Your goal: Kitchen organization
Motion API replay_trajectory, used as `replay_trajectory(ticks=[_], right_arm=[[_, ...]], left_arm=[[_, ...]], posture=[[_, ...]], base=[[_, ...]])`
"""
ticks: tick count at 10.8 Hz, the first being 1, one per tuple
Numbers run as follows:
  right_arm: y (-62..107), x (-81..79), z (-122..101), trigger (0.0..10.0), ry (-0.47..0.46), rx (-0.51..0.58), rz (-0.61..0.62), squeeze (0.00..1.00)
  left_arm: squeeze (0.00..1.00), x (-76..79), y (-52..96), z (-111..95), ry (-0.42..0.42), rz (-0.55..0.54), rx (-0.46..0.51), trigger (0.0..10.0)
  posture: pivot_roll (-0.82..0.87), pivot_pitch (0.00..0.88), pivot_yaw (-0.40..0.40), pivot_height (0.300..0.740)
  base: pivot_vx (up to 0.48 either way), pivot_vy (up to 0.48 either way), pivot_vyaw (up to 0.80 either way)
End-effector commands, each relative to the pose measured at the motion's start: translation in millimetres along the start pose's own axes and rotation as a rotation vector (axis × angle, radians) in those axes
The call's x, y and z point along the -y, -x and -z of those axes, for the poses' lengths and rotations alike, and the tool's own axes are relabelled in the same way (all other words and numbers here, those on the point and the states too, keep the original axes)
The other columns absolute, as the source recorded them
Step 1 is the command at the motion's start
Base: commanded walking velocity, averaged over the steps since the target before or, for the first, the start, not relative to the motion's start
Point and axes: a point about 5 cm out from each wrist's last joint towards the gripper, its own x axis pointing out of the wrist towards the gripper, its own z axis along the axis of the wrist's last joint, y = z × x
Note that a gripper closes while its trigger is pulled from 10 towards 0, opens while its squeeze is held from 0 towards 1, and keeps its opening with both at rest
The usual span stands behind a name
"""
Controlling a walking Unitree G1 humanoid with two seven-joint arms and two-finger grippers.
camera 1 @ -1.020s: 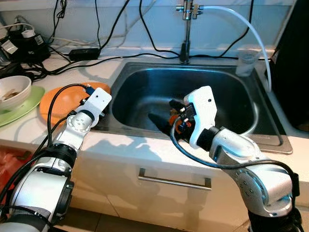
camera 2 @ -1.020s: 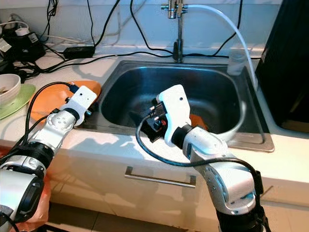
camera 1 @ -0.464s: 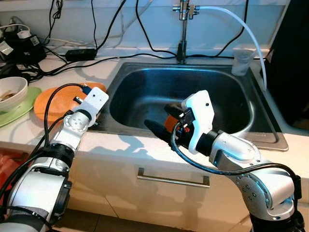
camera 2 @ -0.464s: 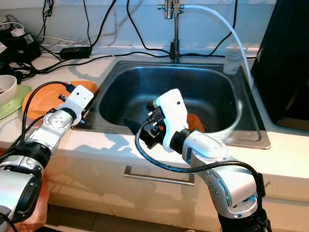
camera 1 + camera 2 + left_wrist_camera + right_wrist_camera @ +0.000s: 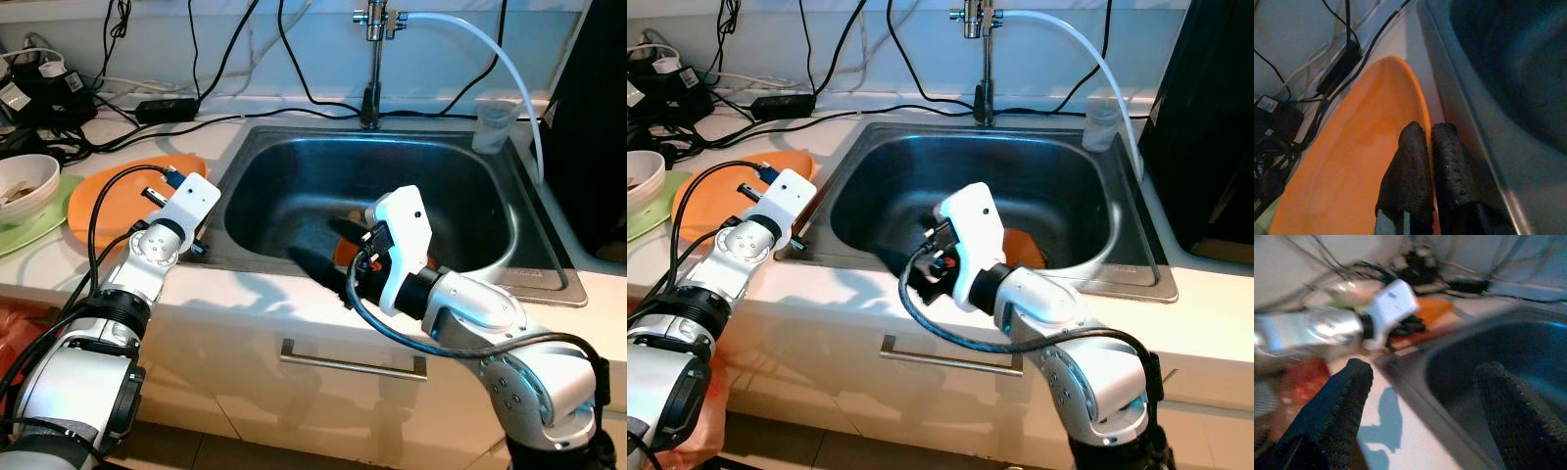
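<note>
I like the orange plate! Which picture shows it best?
The left wrist view: the orange plate looms large, the left hand pinching its rim. Both eye views show it small beside the sink; the right wrist view blurs it.

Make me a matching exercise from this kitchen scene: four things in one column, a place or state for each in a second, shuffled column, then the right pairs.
Things:
1. orange plate
2. left gripper
3. right gripper
4. clear cup

Places or states:
A. jaws wide open, over the sink's front edge
B. on the counter left of the sink
C. jaws closed on the plate's rim
D. behind the sink's right corner, by the white hose

Pairs: 1-B, 2-C, 3-A, 4-D
</note>
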Motion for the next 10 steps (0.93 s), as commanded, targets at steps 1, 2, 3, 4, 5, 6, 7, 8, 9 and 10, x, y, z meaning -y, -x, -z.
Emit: replay_trajectory(ticks=[1, 2, 3, 4, 5, 6, 7, 8, 9, 10], right_arm=[[1.5, -4.1, -2.7, 10.0, -0.01, 0.012, -0.03, 0.0], [2.3, -5.3, -2.5, 10.0, -0.01, 0.011, -0.042, 0.0], [3.1, -6.3, -3.1, 10.0, -0.019, 0.015, -0.054, 0.0], [3.5, -7.4, -3.4, 10.0, -0.024, 0.018, -0.064, 0.0], [3.7, -7.5, -3.5, 10.0, -0.026, 0.018, -0.066, 0.0], [4.1, -7.7, -3.8, 10.0, -0.035, 0.023, -0.07, 0.0], [3.7, -7.6, -2.6, 10.0, -0.034, 0.016, -0.071, 0.0], [3.4, -7.8, -1.3, 10.0, -0.031, 0.008, -0.075, 0.0], [3.8, -7.0, -1.0, 10.0, -0.029, 0.004, -0.075, 0.0], [3.6, -5.2, -1.0, 10.0, -0.025, -0.003, -0.073, 0.0]], left_arm=[[0.0, 8.6, 1.4, 9.3, -0.009, 0.024, -0.039, 0.0], [0.0, 10.8, 1.4, 10.0, -0.008, 0.029, -0.039, 0.0], [0.0, 11.5, 1.4, 9.6, -0.008, 0.029, -0.035, 0.0], [0.0, 11.9, 1.2, 8.4, -0.008, 0.027, -0.026, 0.0], [0.0, 12.1, 0.9, 6.3, -0.01, 0.021, -0.014, 0.0], [0.0, 11.0, 0.7, 3.1, -0.017, -0.004, 0.009, 0.0], [0.0, 11.0, 0.7, 0.8, -0.018, -0.019, 0.028, 0.0], [0.0, 12.1, 0.3, -2.6, -0.015, -0.031, 0.046, 0.0], [0.0, 13.0, -0.1, -7.0, -0.017, -0.047, 0.069, 0.0], [0.0, 14.0, -0.6, -12.6, -0.019, -0.066, 0.097, 0.0]], posture=[[-0.13, 0.0, 0.089, 0.74], [-0.13, 0.0, 0.089, 0.74], [-0.13, 0.0, 0.089, 0.74], [-0.13, 0.0, 0.089, 0.74], [-0.13, 0.0, 0.089, 0.74], [-0.13, 0.0, 0.087, 0.74], [-0.13, 0.0, 0.084, 0.74], [-0.13, 0.0, 0.08, 0.74], [-0.13, 0.0, 0.069, 0.74], [-0.13, 0.0, 0.068, 0.74]], base=[[0.0, 0.0, 0.0], [0.0, 0.0, 0.0], [0.0, 0.0, 0.0], [0.0, 0.0, 0.0], [0.0, 0.0, 0.0], [0.0, 0.0, 0.0], [0.0, 0.0, 0.0], [0.0, 0.0, 0.0], [0.0, 0.0, 0.0], [0.0, 0.0, 0.0]])
